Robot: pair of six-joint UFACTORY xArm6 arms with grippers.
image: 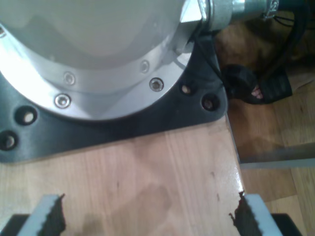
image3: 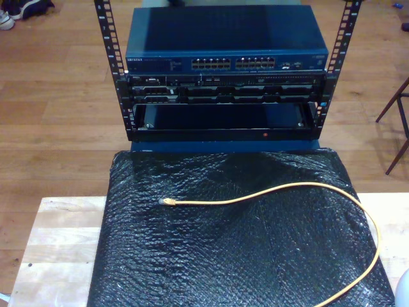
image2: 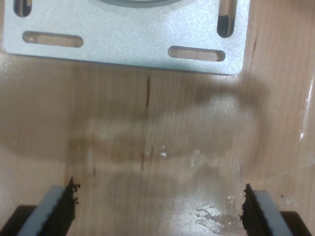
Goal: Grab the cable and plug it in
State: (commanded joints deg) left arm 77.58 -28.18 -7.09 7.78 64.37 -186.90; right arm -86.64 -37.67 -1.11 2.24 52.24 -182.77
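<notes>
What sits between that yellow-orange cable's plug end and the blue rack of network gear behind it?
Nothing but bare black crinkly mat: the exterior view shows that stretch from the cable's clear plug to the rack bare.

Wooden table (image3: 57,236) under black, perhaps plastic, mat (image3: 243,256)

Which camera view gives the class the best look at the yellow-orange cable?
The exterior view: the cable lies on the black mat, plug end toward that view's left. The wrist views give no cable, just wooden tabletop and metal mounting plates.

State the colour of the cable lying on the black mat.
The cable is yellow-orange, clearest in the exterior view.
</notes>
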